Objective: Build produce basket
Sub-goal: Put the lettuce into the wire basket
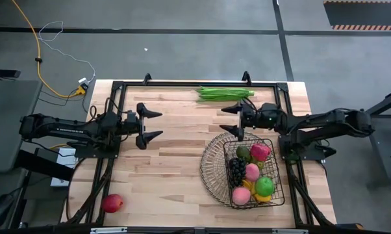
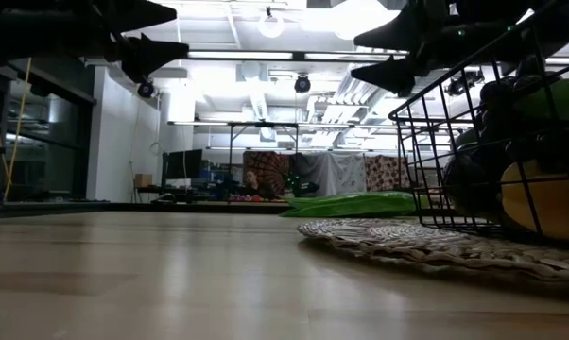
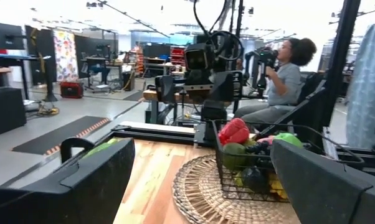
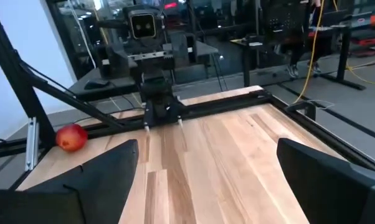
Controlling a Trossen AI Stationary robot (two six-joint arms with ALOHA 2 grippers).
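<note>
The dark wire basket (image 1: 247, 170) stands on a round woven mat at the table's right, holding grapes, peaches, a green apple, an avocado, a red pepper and something yellow. It also shows in the left wrist view (image 3: 250, 168). Long green leaves (image 1: 225, 93) lie at the far edge. A red apple (image 1: 112, 203) lies at the near left; it also shows in the right wrist view (image 4: 71, 137). My left gripper (image 1: 155, 125) is open and empty over the table's left half. My right gripper (image 1: 227, 120) is open and empty, just past the basket's far rim.
A black frame (image 1: 182, 84) runs along the table's edges. Bare wood lies between the two grippers. A person sits beyond the table in the left wrist view (image 3: 281, 81).
</note>
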